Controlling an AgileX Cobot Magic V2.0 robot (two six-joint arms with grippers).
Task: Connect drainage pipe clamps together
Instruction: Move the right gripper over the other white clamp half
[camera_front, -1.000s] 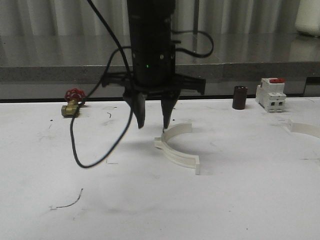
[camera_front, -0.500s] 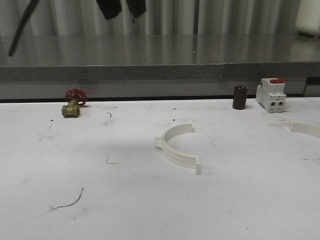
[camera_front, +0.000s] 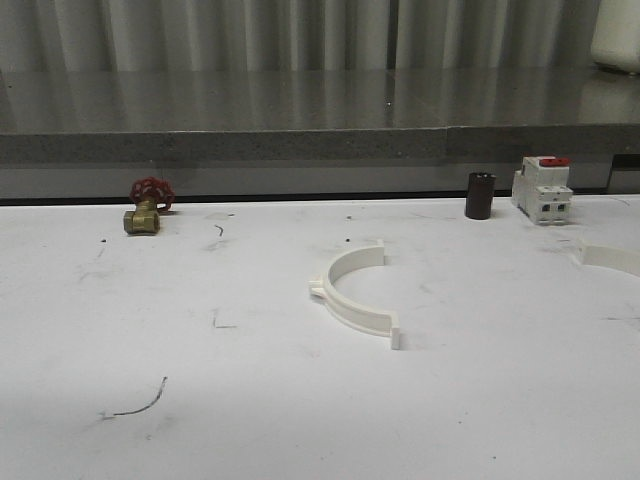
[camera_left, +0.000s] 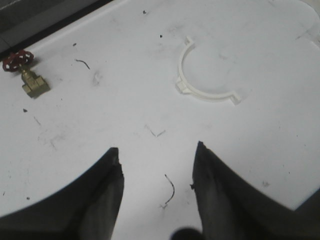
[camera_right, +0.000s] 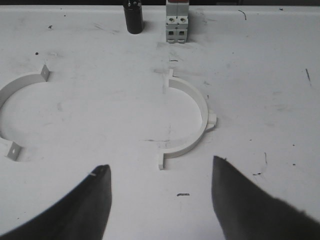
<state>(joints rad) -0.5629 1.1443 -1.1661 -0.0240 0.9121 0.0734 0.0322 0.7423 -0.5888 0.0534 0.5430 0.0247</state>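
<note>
While the white table (camera_front: 200, 400) lies flat and scuffed with small dark marks and a thin curled scratch, a grey stone-like ledge (camera_front: 300, 145) is seen running across behind it, backed by pale corrugated panelling (camera_front: 250, 35). At the far edge of the table a brass valve (camera_front: 143, 215) with a red handwheel is stood on the left, and on the right a dark cylinder (camera_front: 480, 195) is placed just beside a white boxy switch (camera_front: 541, 190) topped in red. All of these are kept well apart from the middle of the table. One clamp half (camera_front: 355, 292) is laid flat near the centre of the table, its curve bulging toward the left and its two end tabs turned toward the right. The second clamp half (camera_front: 610, 257) is found at the right edge of the table in the front view, partly cut off, well apart from the first. From the left wrist view, the left gripper (camera_left: 157, 157) is held above the table with its jaws apart and nothing between them, the central clamp half lying well beyond its tips. From the right wrist view, the right gripper (camera_right: 160, 172) is likewise spread wide and holds nothing; both halves are seen ahead of it, the second one nearer the gap between the fingers.
</note>
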